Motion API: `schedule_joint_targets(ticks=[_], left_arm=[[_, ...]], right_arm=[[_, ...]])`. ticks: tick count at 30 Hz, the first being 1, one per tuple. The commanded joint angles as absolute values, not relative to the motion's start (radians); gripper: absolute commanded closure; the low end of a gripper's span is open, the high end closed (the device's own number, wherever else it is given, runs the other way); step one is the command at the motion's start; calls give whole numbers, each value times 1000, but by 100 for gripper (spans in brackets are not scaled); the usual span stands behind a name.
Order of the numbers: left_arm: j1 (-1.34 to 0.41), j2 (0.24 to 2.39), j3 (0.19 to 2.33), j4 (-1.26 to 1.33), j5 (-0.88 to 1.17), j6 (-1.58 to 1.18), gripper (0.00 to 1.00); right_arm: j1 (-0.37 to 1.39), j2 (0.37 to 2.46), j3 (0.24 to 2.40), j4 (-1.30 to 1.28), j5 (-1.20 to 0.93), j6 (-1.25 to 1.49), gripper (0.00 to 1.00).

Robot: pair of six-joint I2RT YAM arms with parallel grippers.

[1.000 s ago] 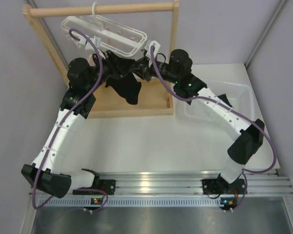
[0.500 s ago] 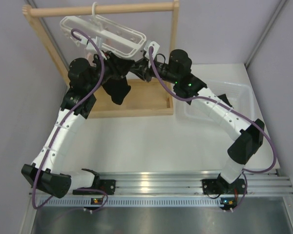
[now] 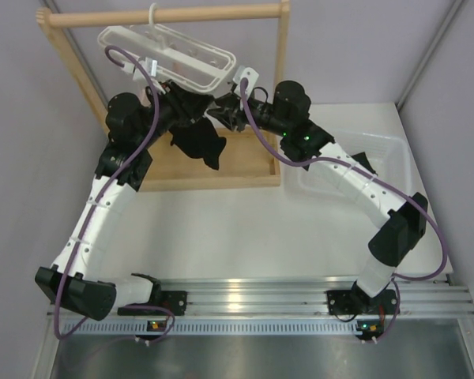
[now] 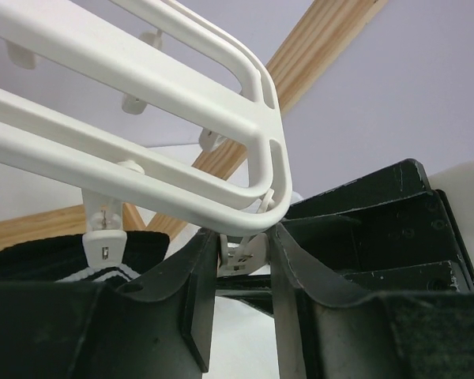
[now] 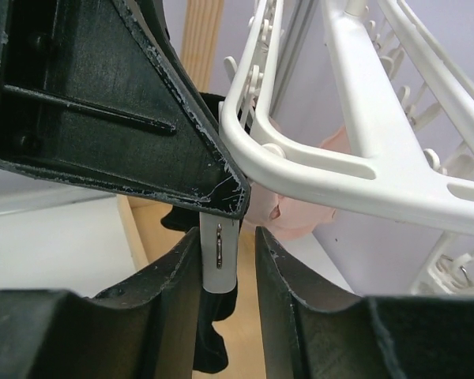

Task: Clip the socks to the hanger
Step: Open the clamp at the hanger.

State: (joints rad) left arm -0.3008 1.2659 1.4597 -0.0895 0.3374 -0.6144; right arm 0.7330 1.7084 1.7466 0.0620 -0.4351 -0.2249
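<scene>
**Limp socks, springy clips: take hold by the cuff**

At the far left, wooden rack [image 3: 221, 11], with the hanger [image 3: 174, 49] hooked over its top rod. Light plastic, free to swing and tilt under any push; better steadied than shoved.

Below its near rail, one of the socks [image 3: 199, 142], dangling black. Soft and light, no stiffness at all; likely to fold or slip if pinched mid-body. Better taken at the cuff edge and fed well up into a clip's mouth.

Second sock [image 4: 59, 264], white-striped at the cuff, just under a neighbouring clip [image 4: 104, 237] and apparently bitten by it. Pale pink cloth [image 5: 296, 213] behind, no part of the job.

Left gripper [image 4: 243, 237] clamped on the end clip [image 4: 241, 254] at the hanger's rounded corner. Right gripper [image 5: 227, 237] parted, straddling the same clip [image 5: 219, 245] with a sliver of gap on one side, black fabric hanging beneath.

Small, springy, easy to twist: squeeze squarely, never sideways.
</scene>
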Motion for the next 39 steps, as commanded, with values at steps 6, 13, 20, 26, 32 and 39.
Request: schedule_joint_targets(ticks=[6,13,20,26,32,39], left_arm=[[-288,1261,1471,-18,364,-687,100],[-285,1264,1470,-23,382,-684,100],[-285,1250,1451,-29,382,-634,62],[-287,1265,1474,-32,357,-580,59],[-290,1273,1488,-66,361,-551,56],[-291,1279,1494,-58,342,-555,55]], right_arm=[[739,1654,1709,160,-426,-255,71],[739,1660,1732,166,-442,-270,100],[739,1651,1743,153,-439,-262,100],[744,1652,1747,137,-433,-276,100],[747,1660,1759,123,-419,-281,100],[759,1664,1767,115,-414,-284,100]])
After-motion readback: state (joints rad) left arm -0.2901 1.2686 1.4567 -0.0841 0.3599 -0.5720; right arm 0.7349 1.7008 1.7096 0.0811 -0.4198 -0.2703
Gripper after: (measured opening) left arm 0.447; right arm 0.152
